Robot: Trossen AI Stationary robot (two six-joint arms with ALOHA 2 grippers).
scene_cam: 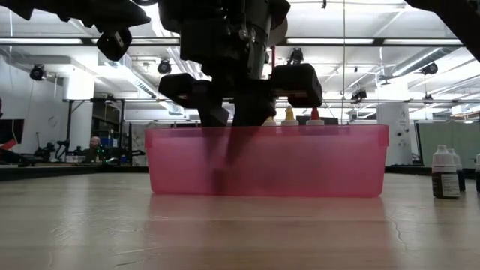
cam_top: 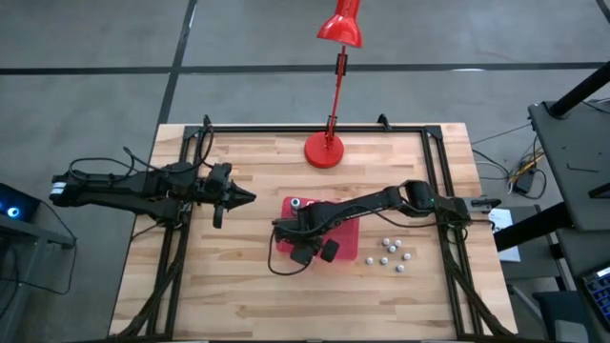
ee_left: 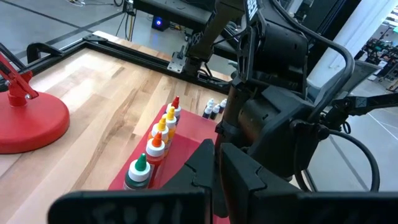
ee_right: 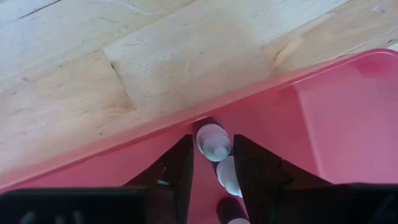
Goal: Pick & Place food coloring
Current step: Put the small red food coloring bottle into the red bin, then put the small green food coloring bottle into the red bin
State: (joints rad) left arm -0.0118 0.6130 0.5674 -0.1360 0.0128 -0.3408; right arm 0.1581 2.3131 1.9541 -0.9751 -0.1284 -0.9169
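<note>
A translucent red tray sits mid-table. In the left wrist view a row of small food coloring bottles stands in it: green cap, orange, yellow, red. My right gripper reaches down into the tray's left end and is part open around one pale bottle beside the tray wall. A second pale bottle lies farther back between the fingers. My left gripper hovers shut just left of the tray. My right gripper has the pale bottle's body between its two fingertips, one finger on each side. It comes from above, slanting down toward the table's left. The bottle sits inside the tray against its wall. Whether its end rests on the tray floor does not show.
A red desk lamp's base stands on the table's far side. Several white-capped dark bottles stand on the wood right of the tray. A black frame borders the table. The near half is bare wood.
</note>
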